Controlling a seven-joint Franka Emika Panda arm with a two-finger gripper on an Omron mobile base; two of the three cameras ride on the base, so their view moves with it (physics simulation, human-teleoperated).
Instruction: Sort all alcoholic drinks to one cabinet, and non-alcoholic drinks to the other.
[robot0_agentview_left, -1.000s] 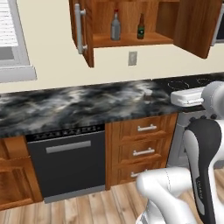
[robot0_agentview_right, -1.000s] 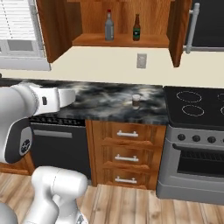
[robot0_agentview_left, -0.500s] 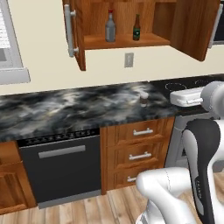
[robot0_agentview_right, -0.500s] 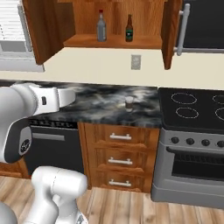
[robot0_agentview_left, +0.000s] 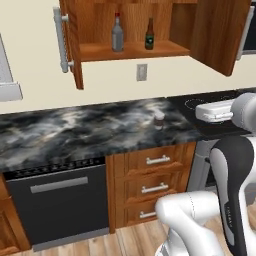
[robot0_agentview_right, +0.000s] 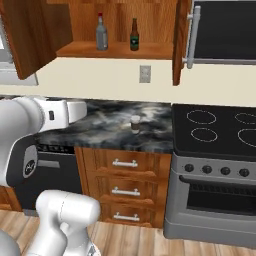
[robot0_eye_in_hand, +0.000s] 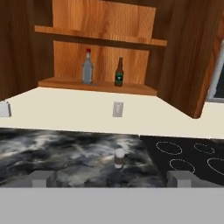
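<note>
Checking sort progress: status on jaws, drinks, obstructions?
Jaws open, empty. Grey bottle and beer bottle on open cabinet's lower shelf. Lidded cup on the counter, nothing blocking it.

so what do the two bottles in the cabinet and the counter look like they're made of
Grey bottle: probably clear glass, pale and see-through, red cap. Beer bottle: dark brown glass, it seems, with a green label. Counter: polished dark stone, likely marble or granite, from its white veining.

I see bare counter (robot0_eye_in_hand: 65, 153) all round the lidded cup (robot0_eye_in_hand: 119, 158); open cabinet doors (robot0_agentview_right: 181, 40) flank the shelf (robot0_agentview_right: 150, 50).
</note>
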